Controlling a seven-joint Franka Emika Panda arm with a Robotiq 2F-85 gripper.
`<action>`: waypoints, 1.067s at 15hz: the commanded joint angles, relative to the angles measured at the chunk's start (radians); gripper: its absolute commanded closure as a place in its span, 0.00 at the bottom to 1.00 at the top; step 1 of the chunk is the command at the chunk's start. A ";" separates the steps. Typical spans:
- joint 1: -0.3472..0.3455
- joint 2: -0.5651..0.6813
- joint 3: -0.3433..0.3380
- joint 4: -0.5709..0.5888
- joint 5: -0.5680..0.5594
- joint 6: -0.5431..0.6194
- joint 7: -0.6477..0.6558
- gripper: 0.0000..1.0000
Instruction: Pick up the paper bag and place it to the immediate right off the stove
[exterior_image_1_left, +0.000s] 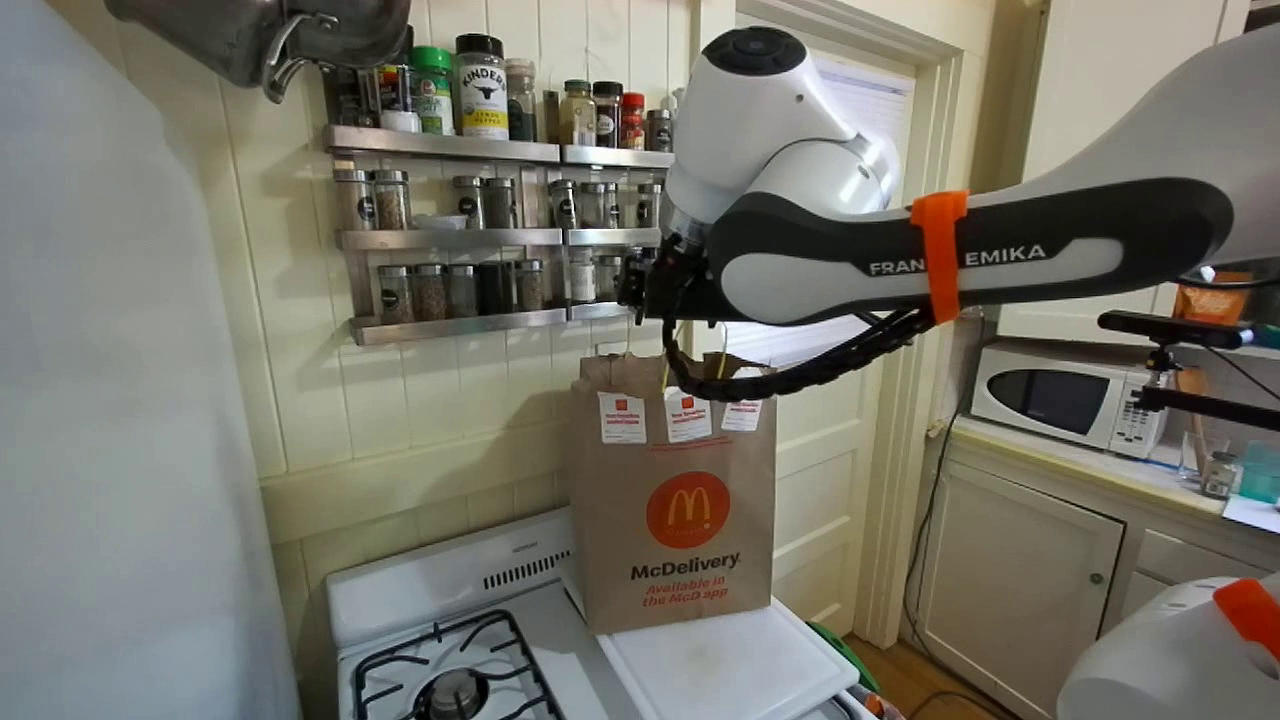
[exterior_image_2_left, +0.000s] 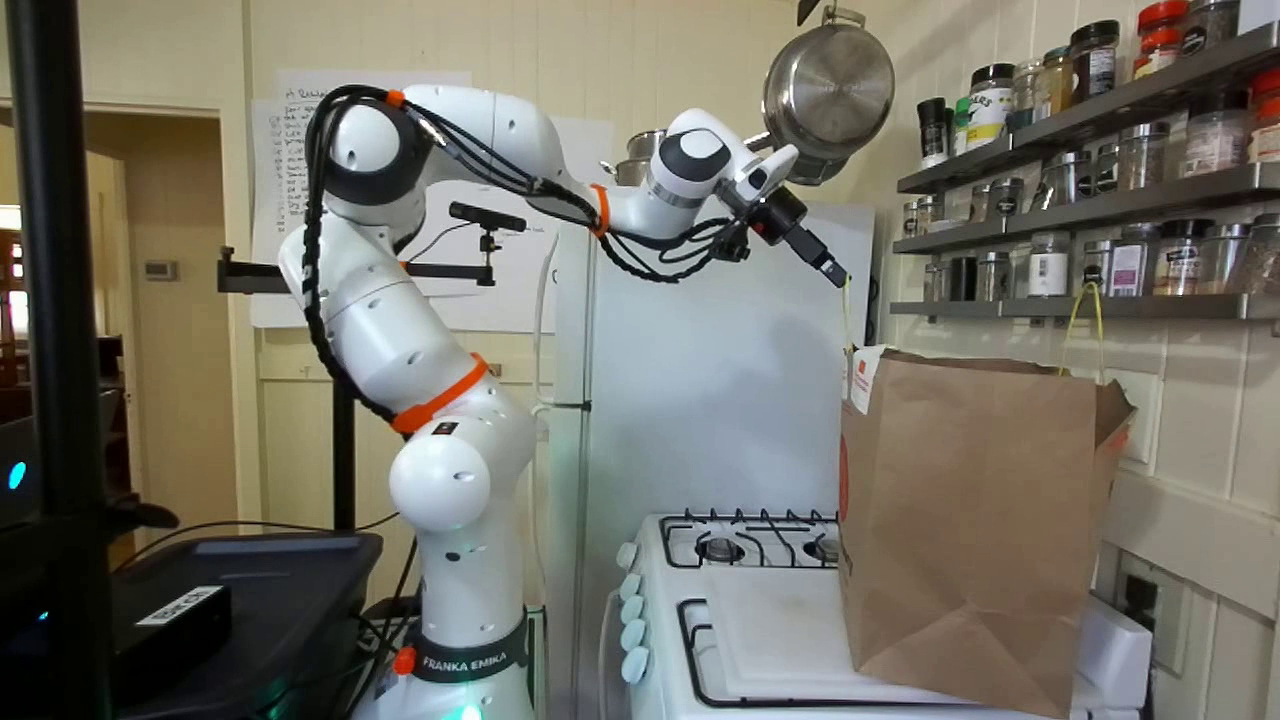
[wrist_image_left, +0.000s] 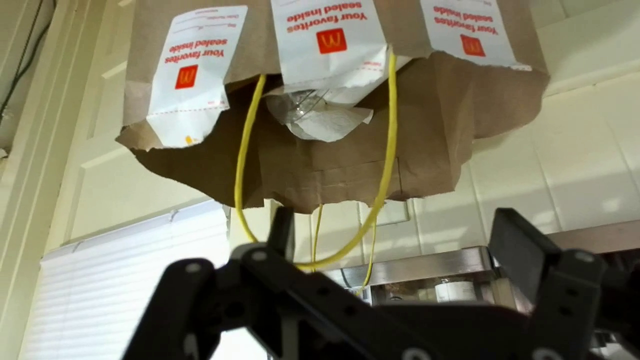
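Note:
The brown paper bag (exterior_image_1_left: 680, 590) stands upright, open at the top, on the flat white cover (exterior_image_1_left: 740, 665) of the white stove (exterior_image_1_left: 450, 570). It also shows in an exterior view (exterior_image_2_left: 980, 500) and in the wrist view (wrist_image_left: 425, 130). White seal flaps hang over its front, and yellow handles (wrist_image_left: 391, 125) rise from it. My gripper (wrist_image_left: 400, 225) is open, above the bag's front rim. In the wrist view the near handle loop passes behind the left finger and between the fingers. I cannot tell whether the finger is through it. Fingertips meet the handle top in an exterior view (exterior_image_2_left: 838, 274).
Steel wall shelves (exterior_image_1_left: 450, 322) with spice jars are behind and above the bag. A hanging pan (exterior_image_2_left: 830, 90) and the fridge (exterior_image_2_left: 720, 400) are beyond the stove's far side. Black grates (exterior_image_1_left: 450, 640) lie beside the white cover. A microwave (exterior_image_1_left: 1060, 395) stands on a counter.

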 joint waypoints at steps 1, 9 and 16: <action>0.013 0.038 -0.005 0.009 -0.022 -0.051 0.029 0.00; 0.024 0.057 -0.014 0.007 -0.047 -0.046 0.062 0.51; 0.030 0.021 -0.039 0.016 -0.042 -0.039 0.083 1.00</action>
